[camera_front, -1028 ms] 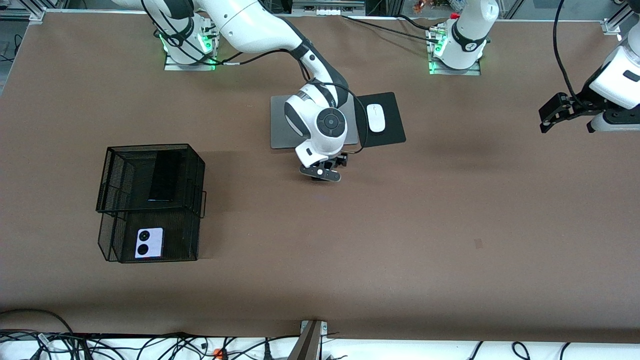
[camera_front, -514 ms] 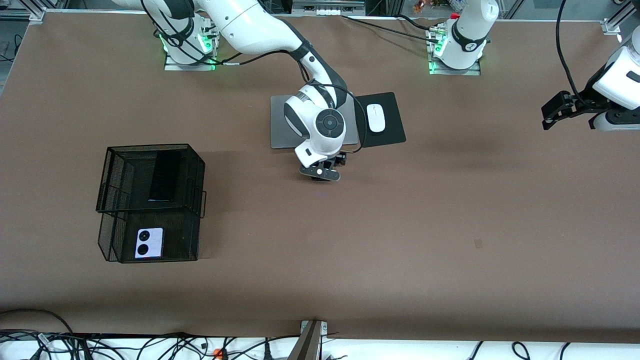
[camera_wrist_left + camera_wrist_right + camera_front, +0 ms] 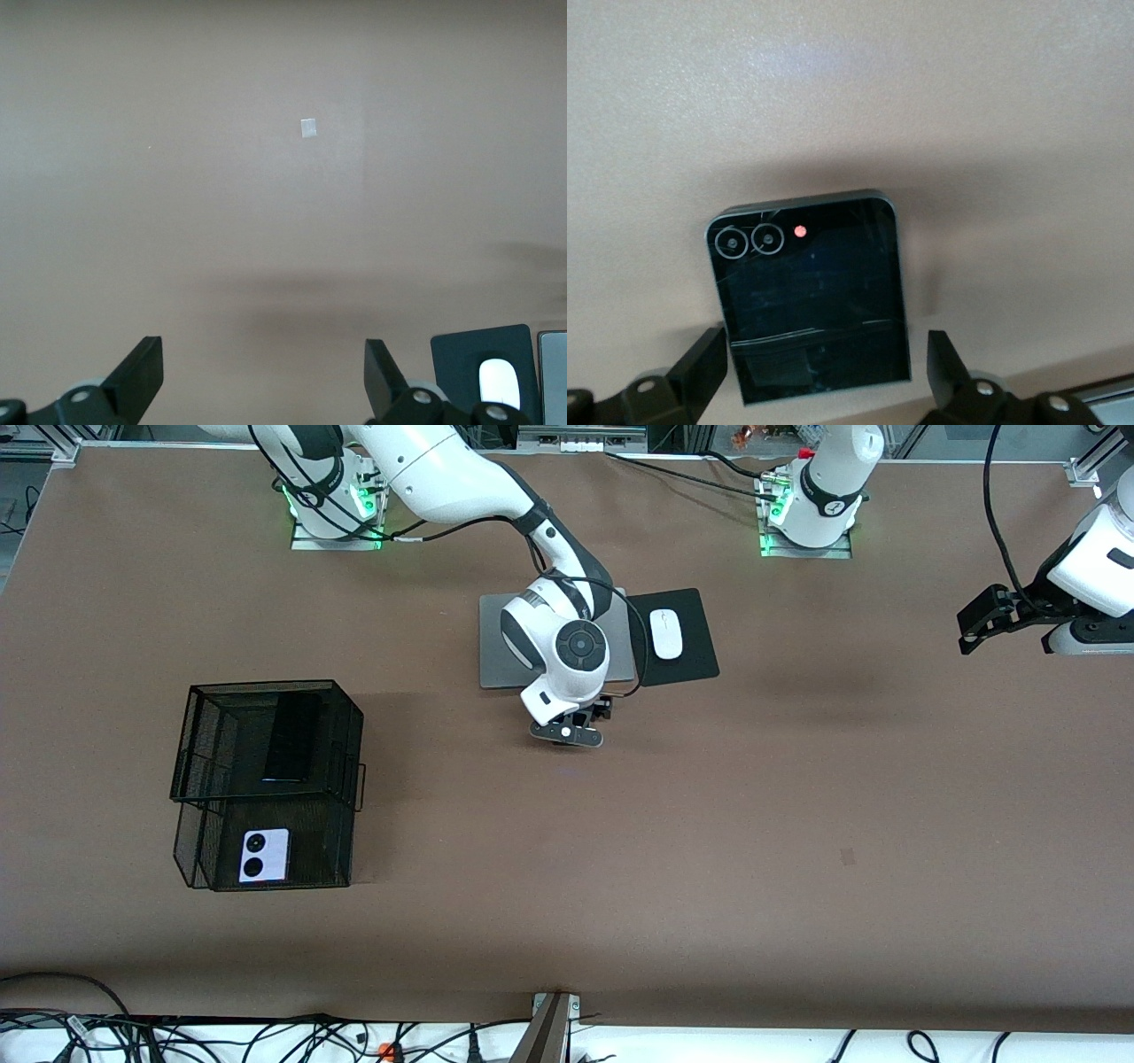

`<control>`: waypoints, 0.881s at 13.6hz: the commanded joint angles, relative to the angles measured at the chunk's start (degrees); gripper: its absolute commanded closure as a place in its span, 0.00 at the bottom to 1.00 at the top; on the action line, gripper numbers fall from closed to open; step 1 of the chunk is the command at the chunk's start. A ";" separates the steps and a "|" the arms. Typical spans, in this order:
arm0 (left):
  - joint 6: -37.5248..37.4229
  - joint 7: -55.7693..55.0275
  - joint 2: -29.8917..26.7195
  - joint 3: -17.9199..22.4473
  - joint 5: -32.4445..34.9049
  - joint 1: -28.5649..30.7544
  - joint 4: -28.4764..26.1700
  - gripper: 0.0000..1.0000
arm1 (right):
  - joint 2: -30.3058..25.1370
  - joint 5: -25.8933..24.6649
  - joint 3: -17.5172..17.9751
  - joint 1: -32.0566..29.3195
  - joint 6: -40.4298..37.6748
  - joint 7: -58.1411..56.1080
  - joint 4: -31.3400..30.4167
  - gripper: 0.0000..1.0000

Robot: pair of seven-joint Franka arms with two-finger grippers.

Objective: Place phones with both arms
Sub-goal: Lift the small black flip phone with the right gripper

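The right gripper (image 3: 567,732) is hovering, fingers spread wide, over the small squarish black phone (image 3: 811,297), which is lying flat on the table (image 3: 709,824) just nearer the front camera than the silver laptop (image 3: 493,642). Judged from the right wrist view, the phone is sitting between the fingers but nearer one of them, so a descent could be landing a fingertip on its edge and skidding it. Its slightly longer axis is running lengthwise between the fingers, lens end pointing away from the wrist. The left gripper (image 3: 983,622), fingers also apart, is waiting over the left arm's end of the table. The long black slab (image 3: 292,737) and white-lavender phone (image 3: 264,856) are lying in the mesh rack (image 3: 341,797).
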 commanded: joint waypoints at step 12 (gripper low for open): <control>-2.27 0.39 1.16 -0.23 1.11 -0.77 2.91 0.00 | -5.29 0.26 0.45 -3.01 -11.07 -1.51 5.09 1.00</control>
